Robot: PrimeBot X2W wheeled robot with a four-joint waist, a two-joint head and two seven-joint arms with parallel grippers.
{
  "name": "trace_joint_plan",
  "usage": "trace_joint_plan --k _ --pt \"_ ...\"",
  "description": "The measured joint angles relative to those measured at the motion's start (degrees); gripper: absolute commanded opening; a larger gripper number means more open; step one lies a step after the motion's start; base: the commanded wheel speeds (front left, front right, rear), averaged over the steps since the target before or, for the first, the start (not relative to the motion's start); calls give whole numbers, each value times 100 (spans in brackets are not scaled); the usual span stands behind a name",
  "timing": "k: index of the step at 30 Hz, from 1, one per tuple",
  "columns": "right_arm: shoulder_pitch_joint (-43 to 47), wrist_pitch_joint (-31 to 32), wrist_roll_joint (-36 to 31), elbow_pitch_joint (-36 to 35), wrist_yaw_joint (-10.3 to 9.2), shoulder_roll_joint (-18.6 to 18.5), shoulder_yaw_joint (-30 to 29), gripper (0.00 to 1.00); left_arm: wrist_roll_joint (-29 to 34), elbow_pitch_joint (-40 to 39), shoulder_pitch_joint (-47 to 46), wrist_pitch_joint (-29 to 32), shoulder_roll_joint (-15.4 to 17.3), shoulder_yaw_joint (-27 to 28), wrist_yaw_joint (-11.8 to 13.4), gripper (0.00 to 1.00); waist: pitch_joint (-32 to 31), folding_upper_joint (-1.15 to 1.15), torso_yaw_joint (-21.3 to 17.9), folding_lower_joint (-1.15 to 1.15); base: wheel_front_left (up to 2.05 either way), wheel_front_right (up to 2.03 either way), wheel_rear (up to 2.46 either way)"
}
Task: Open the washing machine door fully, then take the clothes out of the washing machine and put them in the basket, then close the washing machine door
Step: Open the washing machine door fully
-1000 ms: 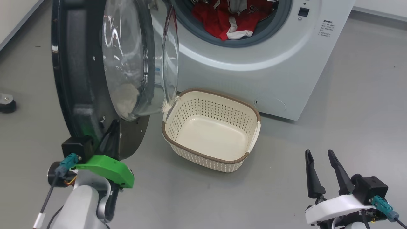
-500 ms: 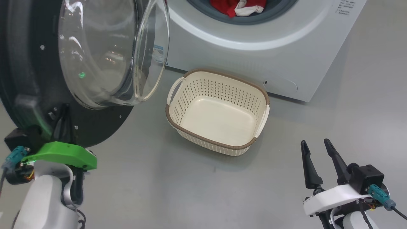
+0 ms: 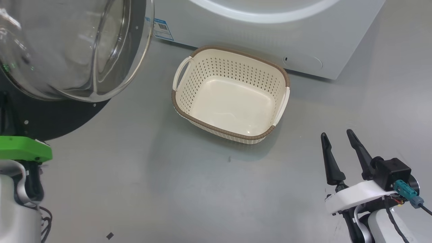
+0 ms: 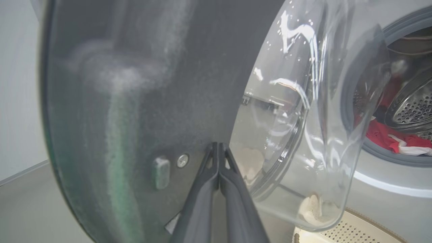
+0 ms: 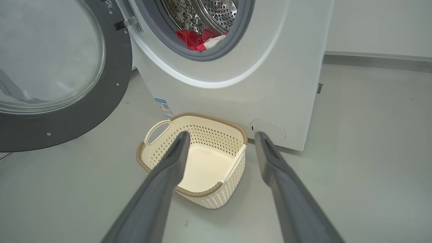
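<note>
- One washing machine (image 5: 236,87): white front-loader, far centre. Its grey-rimmed drum hole is uncovered. A blue label sticker (image 3: 161,28) sits at the lower left corner and a small round flap (image 3: 303,62) at the lower right.
- One washing machine door (image 5: 84,111): black ring with a bulging clear glass bowl. It stands open to the left of the machine, inner face toward the room.
- One basket (image 3: 236,69): cream, perforated, brown rim. It sits upright on the grey floor (image 3: 135,175), just in front of the machine and below the drum hole.
- One lot of clothes (image 5: 190,37): red with white trim, lying inside the drum at its front lip.
- One right gripper (image 3: 336,134): near right, fingers spread, above the floor and apart from the basket.
- One left gripper (image 4: 218,148): near left, fingers pressed together. Its tips are at the door's dark inner face beside the glass; whether they touch it cannot be told.
</note>
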Motion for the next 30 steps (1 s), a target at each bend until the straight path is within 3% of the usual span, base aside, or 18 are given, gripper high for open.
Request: trace_joint_plan --k 19,30 --pt "-210 194 -104 -157 -7 -191 -36 100 -297 499 -428 -49 539 587 -1 0 587 0 -100 0 0 0 0" --pt "-313 246 -105 -216 -8 -254 -77 100 -350 828 -665 -92 676 700 -46 0 770 0 -122 0 0 0 0"
